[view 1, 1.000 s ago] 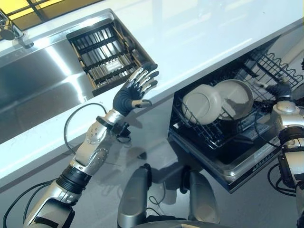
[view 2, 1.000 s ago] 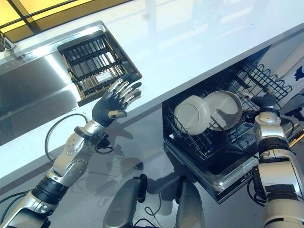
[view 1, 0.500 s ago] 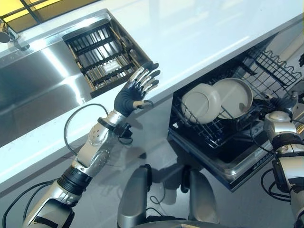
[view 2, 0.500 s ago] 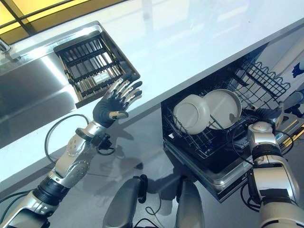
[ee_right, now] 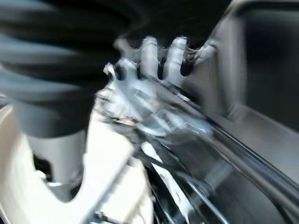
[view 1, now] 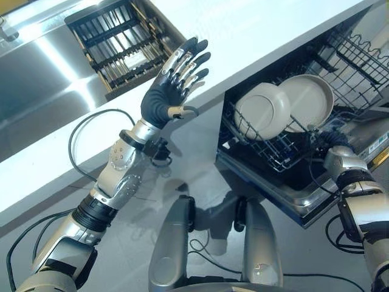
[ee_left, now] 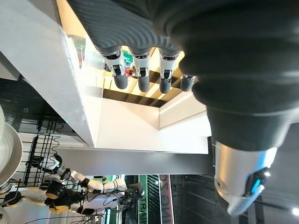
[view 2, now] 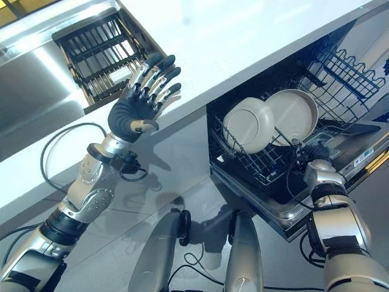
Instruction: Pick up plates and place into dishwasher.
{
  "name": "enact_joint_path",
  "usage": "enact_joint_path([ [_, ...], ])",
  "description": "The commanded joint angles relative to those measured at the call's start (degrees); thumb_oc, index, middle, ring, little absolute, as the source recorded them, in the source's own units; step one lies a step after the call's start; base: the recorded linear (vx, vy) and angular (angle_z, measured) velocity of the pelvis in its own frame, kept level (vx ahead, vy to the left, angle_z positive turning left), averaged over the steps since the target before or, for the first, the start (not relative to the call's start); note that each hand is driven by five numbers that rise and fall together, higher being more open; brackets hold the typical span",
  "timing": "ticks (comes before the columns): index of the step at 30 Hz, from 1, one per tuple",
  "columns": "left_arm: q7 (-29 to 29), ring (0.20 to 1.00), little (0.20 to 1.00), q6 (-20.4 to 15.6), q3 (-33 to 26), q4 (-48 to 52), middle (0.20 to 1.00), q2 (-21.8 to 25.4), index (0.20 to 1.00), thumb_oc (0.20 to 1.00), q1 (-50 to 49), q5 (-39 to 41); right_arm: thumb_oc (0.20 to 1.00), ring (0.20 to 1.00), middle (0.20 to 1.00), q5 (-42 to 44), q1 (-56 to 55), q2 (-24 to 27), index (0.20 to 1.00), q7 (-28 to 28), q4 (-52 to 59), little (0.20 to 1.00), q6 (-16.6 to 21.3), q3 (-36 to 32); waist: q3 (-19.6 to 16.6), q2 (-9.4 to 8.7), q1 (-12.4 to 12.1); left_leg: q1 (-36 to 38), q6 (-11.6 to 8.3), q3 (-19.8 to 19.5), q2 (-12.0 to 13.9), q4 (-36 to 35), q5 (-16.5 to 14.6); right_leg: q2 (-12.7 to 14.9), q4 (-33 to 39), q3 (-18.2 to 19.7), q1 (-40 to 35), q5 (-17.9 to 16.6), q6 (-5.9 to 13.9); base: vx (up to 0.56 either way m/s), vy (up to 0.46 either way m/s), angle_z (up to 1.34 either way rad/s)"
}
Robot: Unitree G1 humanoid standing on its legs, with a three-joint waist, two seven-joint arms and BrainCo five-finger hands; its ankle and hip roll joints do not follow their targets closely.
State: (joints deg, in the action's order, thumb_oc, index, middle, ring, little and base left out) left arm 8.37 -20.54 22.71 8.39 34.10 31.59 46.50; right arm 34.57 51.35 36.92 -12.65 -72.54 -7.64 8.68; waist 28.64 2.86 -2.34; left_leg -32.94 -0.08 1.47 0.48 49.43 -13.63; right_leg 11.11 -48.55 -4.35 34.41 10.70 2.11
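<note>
left hand (view 1: 163,104) fingers spread, empty, over desk (view 1: 255,30) | right hand (view 2: 313,155) at dishwasher rack (view 1: 276,158) beside plates (view 1: 262,111); fingers unclear | reach in toward plates; avoid snagging wires

Two plates (view 1: 262,111) (view 1: 310,102) in one dishwasher rack (view 1: 267,152); one sink rack (view 1: 115,45); two hands (view 1: 167,100) (view 1: 331,141)

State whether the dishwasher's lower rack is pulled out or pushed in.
Pulled out: the lower rack projects past the white countertop edge, with two plates standing on edge in it.
</note>
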Motion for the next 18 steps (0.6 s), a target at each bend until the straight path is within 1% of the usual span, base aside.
enact_joint_path([
  [1, -1.4, 1.0, 1.0, 2.2, 1.4, -2.1, 1.0, -1.5, 1.0, 1.0, -5.4, 1.8, 1.0, 1.0, 1.0, 5.5, 2.6, 0.5, 1.0, 3.2, -3.3, 1.0, -4.6, 0.1, 1.1, 3.21, -0.2, 2.3, 7.16, 2.9, -2.2, 9.1, -12.7, -1.7, -3.9, -1.0, -2.6, 6.3, -5.76, 0.01, -0.014, 0.09],
  [2, -1.3, 1.0, 1.0, 2.4, 1.5, -2.1, 1.0, -1.5, 1.0, 1.0, -5.3, 1.8, 1.0, 1.0, 1.0, 6.6, 2.9, 0.3, 1.0, 4.0, -3.9, 1.0, -5.7, 0.2, 1.1, 3.29, -0.3, 2.2, 7.2, 2.8, -2.2, 9.2, -12.7, -1.7, -4.1, -1.0, -2.5, 6.3, -5.84, 0.02, -0.018, 0.05],
  [4, -1.2, 1.0, 1.0, 3.0, 1.7, -1.9, 1.0, -1.6, 1.0, 1.0, -4.8, 2.0, 1.0, 1.0, 1.0, 9.9, 3.6, -0.3, 1.0, 8.3, -5.3, 1.0, -7.2, 0.5, 1.1, 3.51, -0.7, 2.2, 7.27, 2.7, -2.4, 9.2, -12.7, -1.7, -4.4, -1.1, -2.4, 6.5, -6.05, 0.03, -0.015, -0.14],
  [7, -1.0, 1.0, 1.0, 4.1, 1.5, -1.5, 1.0, -1.5, 1.0, 1.0, -4.7, 2.3, 1.0, 1.0, 1.0, 13.8, 4.1, -0.9, 1.0, 16.3, -5.5, 1.0, -7.1, 0.8, 1.1, 3.62, -1.1, 2.4, 7.14, 2.4, -2.7, 9.4, -12.7, -1.5, -4.8, -1.3, -2.7, 6.7, -6.17, 0.04, -0.007, -0.03],
  [8, -0.9, 1.0, 1.0, 4.3, 1.4, -1.5, 1.0, -1.5, 1.0, 1.0, -4.7, 2.4, 1.0, 1.0, 1.0, 13.8, 4.1, -1.0, 1.0, 18.0, -5.5, 1.0, -6.5, 0.8, 1.1, 3.61, -1.1, 2.5, 7.14, 2.4, -2.7, 9.4, -12.7, -1.4, -4.8, -1.3, -2.8, 6.8, -6.19, 0.05, -0.014, 0.19],
  [9, -0.4, 1.0, 1.0, 4.8, 1.0, -1.4, 1.0, -1.5, 1.0, 1.0, -4.9, 2.6, 1.0, 1.0, 1.0, 14.9, 4.5, -1.3, 1.0, 22.7, -5.0, 1.0, -5.0, 1.2, 1.1, 3.6, -1.4, 2.7, 7.05, 2.3, -2.7, 9.4, -12.6, -1.2, -5.0, -1.3, -2.8, 6.8, -6.16, 0.04, -0.011, 0.05],
  [10, -0.2, 1.0, 1.0, 5.1, 0.8, -1.4, 1.0, -1.5, 1.0, 1.0, -5.0, 2.7, 1.0, 1.0, 1.0, 14.9, 4.7, -1.4, 1.0, 24.4, -4.8, 1.0, -4.0, 1.4, 1.1, 3.57, -1.4, 2.7, 7.04, 2.3, -2.7, 9.4, -12.6, -1.2, -5.1, -1.4, -2.8, 6.9, -6.16, 0.04, -0.014, -0.21],
  [12, 0.3, 1.0, 1.0, 5.7, 0.2, -1.2, 1.0, -1.0, 1.0, 1.0, -5.1, 3.2, 1.0, 1.0, 1.0, 14.3, 4.9, -1.7, 1.0, 26.8, -3.5, 1.0, -0.5, 1.8, 1.1, 3.46, -1.6, 2.6, 7.0, 2.1, -2.7, 9.7, -12.7, -1.0, -5.5, -1.5, -2.8, 6.9, -6.06, 0.03, -0.023, -0.29],
  [13, 1.1, 1.0, 1.0, 6.0, -0.6, -1.2, 1.0, -0.7, 1.0, 1.0, -5.6, 3.6, 1.0, 1.0, 1.0, 14.2, 5.2, -1.6, 1.0, 28.6, -2.1, 1.0, 0.6, 2.4, 1.1, 3.31, -1.8, 2.5, 7.03, 2.0, -2.7, 9.9, -12.7, -0.8, -5.6, -1.5, -2.7, 6.9, -5.96, 0.03, -0.031, -0.19],
  [16, 2.4, 1.0, 1.0, 6.4, -1.6, -1.1, 1.0, -0.1, 1.0, 1.0, -6.2, 3.9, 1.0, 1.0, 1.0, 12.4, 6.8, -1.2, 1.0, 30.5, 0.2, 1.0, 3.5, 3.8, 1.1, 3.03, -2.2, 2.0, 7.09, 1.9, -2.6, 10.4, -12.8, -0.7, -6.0, -1.6, -2.2, 6.8, -5.79, 0.02, -0.038, 0.03],
  [18, 2.9, 1.0, 1.0, 7.1, -2.3, -1.0, 1.0, 0.5, 1.0, 1.0, -6.2, 4.2, 1.0, 1.0, 1.0, 12.2, 8.3, -0.6, 1.0, 30.9, 1.9, 1.0, 3.8, 4.8, 1.1, 2.91, -2.4, 1.7, 7.12, 1.8, -2.6, 10.7, -12.8, -0.6, -6.2, -1.6, -1.9, 6.8, -5.73, 0.01, -0.046, 0.06],
])
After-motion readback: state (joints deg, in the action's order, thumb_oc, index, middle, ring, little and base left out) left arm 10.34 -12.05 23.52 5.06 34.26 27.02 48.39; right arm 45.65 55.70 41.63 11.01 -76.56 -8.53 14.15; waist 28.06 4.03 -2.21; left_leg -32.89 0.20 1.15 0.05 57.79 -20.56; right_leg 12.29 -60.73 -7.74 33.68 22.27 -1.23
